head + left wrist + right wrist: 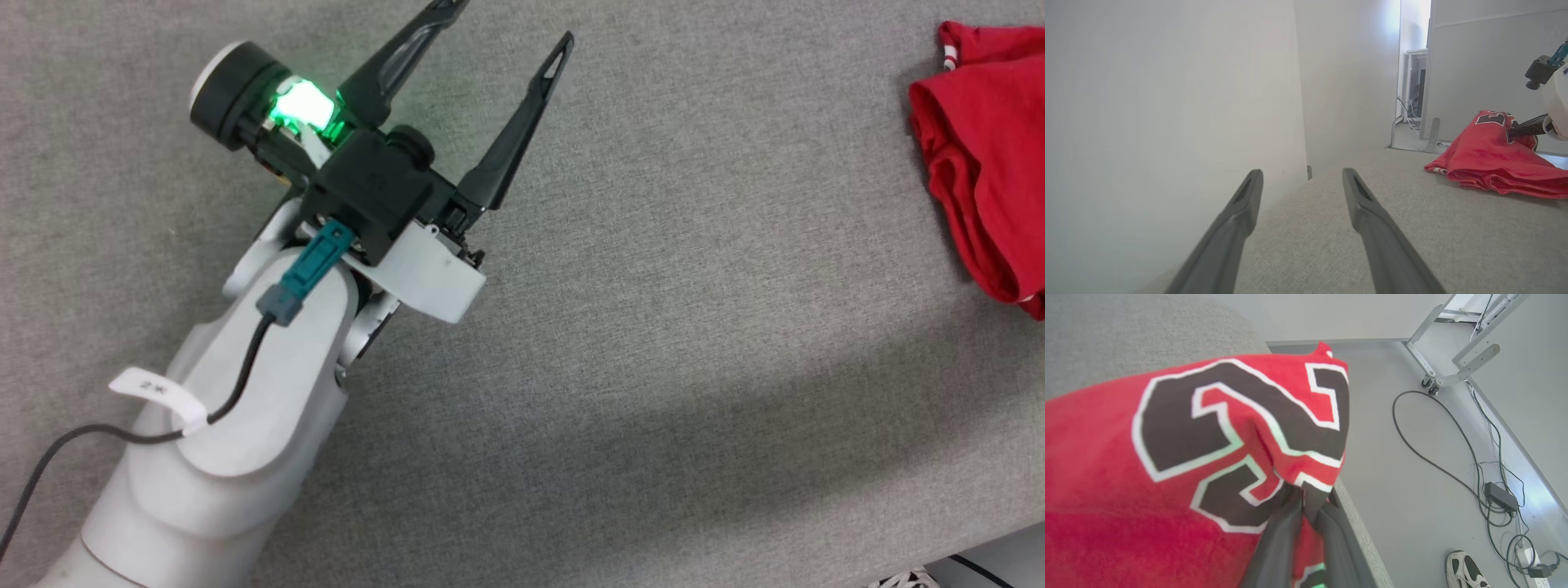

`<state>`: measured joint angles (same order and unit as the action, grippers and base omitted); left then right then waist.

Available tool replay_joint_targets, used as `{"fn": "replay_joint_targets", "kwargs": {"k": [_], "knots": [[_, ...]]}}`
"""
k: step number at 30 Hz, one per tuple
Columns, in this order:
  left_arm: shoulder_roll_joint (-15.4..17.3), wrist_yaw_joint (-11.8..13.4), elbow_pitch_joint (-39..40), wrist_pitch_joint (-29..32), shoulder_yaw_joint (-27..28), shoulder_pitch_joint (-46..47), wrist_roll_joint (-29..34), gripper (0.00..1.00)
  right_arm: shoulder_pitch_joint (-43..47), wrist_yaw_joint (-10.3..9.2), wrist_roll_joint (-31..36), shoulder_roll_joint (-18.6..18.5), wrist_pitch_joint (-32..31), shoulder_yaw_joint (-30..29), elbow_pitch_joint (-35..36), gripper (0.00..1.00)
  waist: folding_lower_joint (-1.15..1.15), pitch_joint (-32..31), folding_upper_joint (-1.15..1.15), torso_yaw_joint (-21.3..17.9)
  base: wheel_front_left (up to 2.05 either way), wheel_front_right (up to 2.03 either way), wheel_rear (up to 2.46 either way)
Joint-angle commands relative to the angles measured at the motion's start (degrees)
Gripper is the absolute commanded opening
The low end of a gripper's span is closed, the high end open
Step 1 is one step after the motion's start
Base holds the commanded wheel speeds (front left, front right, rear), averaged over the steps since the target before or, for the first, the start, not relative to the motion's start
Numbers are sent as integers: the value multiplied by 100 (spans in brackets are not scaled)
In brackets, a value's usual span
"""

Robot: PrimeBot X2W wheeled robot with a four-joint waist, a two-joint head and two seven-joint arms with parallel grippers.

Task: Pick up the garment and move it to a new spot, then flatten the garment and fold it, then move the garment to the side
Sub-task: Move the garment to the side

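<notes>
The garment (992,171), red with black white-outlined numbers, lies bunched at the far right of the grey table (653,327). In the left wrist view the garment (1486,163) rises in a peak where a dark finger of the other arm pinches it. My right gripper (1306,498) is shut on a fold of the garment (1167,457) near the table's edge, lifting the cloth. My left gripper (510,20) hovers over the table's left part, open, with nothing between its fingers (1249,196).
The table's edge (1359,535) runs beside the held cloth, with grey floor beyond. Cables (1453,457), a power strip and a person's shoe (1466,571) lie on the floor. A wheeled frame (1453,355) and a white wall (1167,102) stand nearby.
</notes>
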<state>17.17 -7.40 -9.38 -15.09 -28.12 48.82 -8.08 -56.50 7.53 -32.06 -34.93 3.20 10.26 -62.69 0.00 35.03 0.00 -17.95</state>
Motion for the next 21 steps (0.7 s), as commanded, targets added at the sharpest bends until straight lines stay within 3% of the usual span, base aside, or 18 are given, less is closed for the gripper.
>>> {"fn": "replay_joint_targets", "kwargs": {"k": [1, 6, 7, 8, 10, 16, 21], "knots": [[1, -12, -13, -3, -31, 65, -44, 100, -123, -10, 41, 46, 148, 40, -118, 0, 0, 43, 0, -9, 0, 0, 0], [68, -12, -39, -3, -47, 95, -60, 100, -364, -10, 151, 118, 513, 90, -554, 0, 0, 114, 0, -4, 0, 0, 0], [72, -12, -41, -3, -30, 85, -58, 100, -405, -10, 191, 118, 566, 107, -633, 15, 0, 112, 0, 2, 0, 0, 0], [75, -11, -47, -3, -13, 72, -56, 100, -437, -10, 213, 109, 630, 120, -692, 38, 0, 106, 0, 10, 0, 0, 0], [68, -6, -70, -3, 12, 19, -58, 100, -482, -10, 278, 82, 723, 139, -810, 100, 0, 61, 0, 36, 0, 0, 0], [-35, 103, -80, -3, 196, -348, -136, 100, -419, -10, 378, 32, 903, 247, -956, 100, 0, -261, 0, 182, 0, 0, 0], [-101, 203, -88, -3, 451, -1048, -226, 100, -126, -10, 412, 277, 998, 608, -725, 100, 0, -740, 0, 350, 0, 0, 0]]}}
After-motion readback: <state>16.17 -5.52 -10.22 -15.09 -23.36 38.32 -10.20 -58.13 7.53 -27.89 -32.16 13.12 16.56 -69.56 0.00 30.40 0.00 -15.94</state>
